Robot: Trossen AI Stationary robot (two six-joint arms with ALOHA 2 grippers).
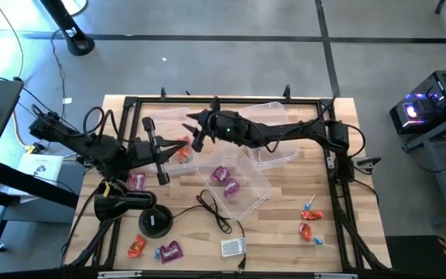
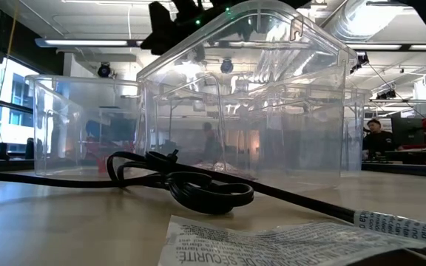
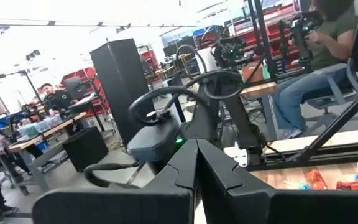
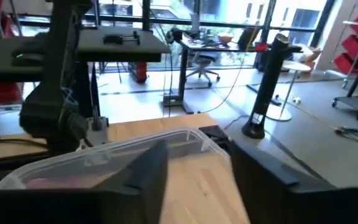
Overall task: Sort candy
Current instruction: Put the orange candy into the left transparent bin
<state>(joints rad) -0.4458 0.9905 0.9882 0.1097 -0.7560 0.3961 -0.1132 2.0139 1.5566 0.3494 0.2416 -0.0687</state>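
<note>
The right gripper (image 1: 192,122), fingers apart, hangs over the bins (image 1: 242,182) mid-table, the left gripper (image 1: 155,153) is pressed closed, and candy (image 1: 310,221) waits at four o'clock, so reach slowly.

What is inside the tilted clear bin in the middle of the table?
Two purple candies lie inside the tilted clear bin. The right gripper and its arm cover the neighbouring bins to the rear, so their contents cannot be fully seen.

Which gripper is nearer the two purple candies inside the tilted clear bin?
Right. The left gripper sits beside the bin holding the purple candies; the right gripper is nearer, above the orange candy.
</note>
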